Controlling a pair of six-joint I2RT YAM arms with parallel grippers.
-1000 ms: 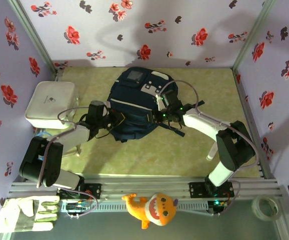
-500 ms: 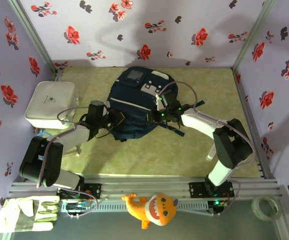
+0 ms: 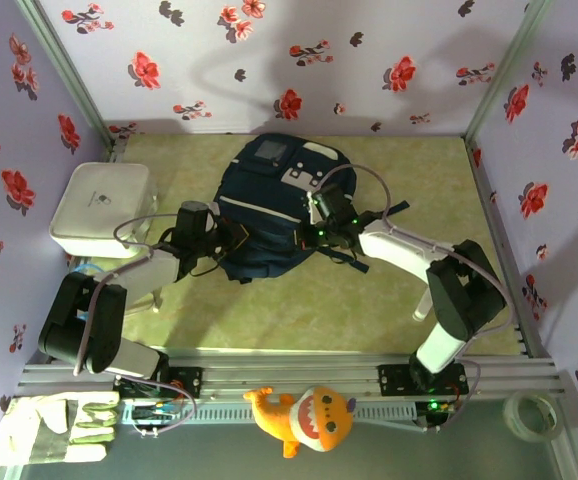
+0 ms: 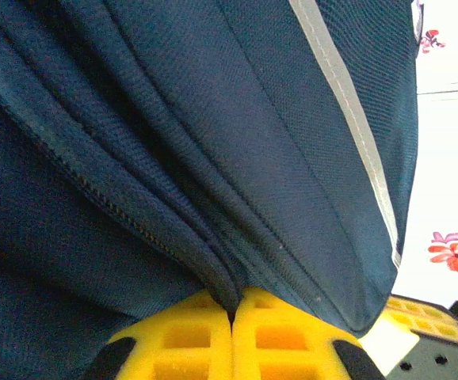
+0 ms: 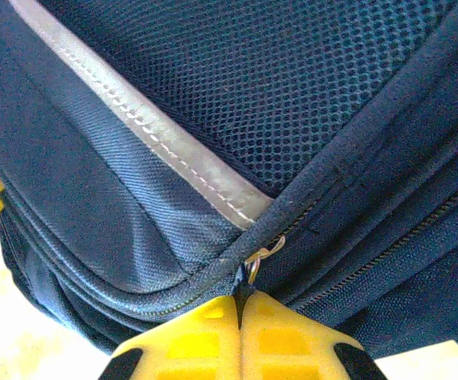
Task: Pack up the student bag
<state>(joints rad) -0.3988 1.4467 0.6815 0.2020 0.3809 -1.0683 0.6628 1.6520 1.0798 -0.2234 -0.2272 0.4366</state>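
Laid flat toward the back of the green table (image 3: 369,300), grey front patch (image 3: 269,152) facing up: the student bag (image 3: 259,205), navy with white trim; hemmed in on both sides by the two arms, each wrist reaching over its near half and hiding part of that edge in the top view.

Pressed together on a raised fold of navy fabric at the bag's near-left side: the left gripper (image 4: 230,307), yellow pads meeting with the cloth nipped between them.

Pressed together likewise at the bag's right side: the right gripper (image 5: 239,307), pads closed on the dark tab under a small metal ring (image 5: 261,255) on a zip line, just below a white stripe (image 5: 166,146); dark straps (image 3: 354,260) trailing out beneath that wrist.

Well left of the bag, close to the wall and apart from the fabric: a white rounded box (image 3: 99,208), lid down.

Off the table, in front of the metal rail (image 3: 299,372): a white and green work glove (image 3: 54,428) at far left; an orange shark plush (image 3: 304,418) in the middle; a roll of clear tape (image 3: 531,415) at far right.

All round: pale walls (image 3: 319,60) printed with red and dark flowers.

As for writing: a small dark mark on the box lid, too small to read; a white-grey label (image 3: 294,177) on the bag, lettering not legible; the grey patch too small to make out.
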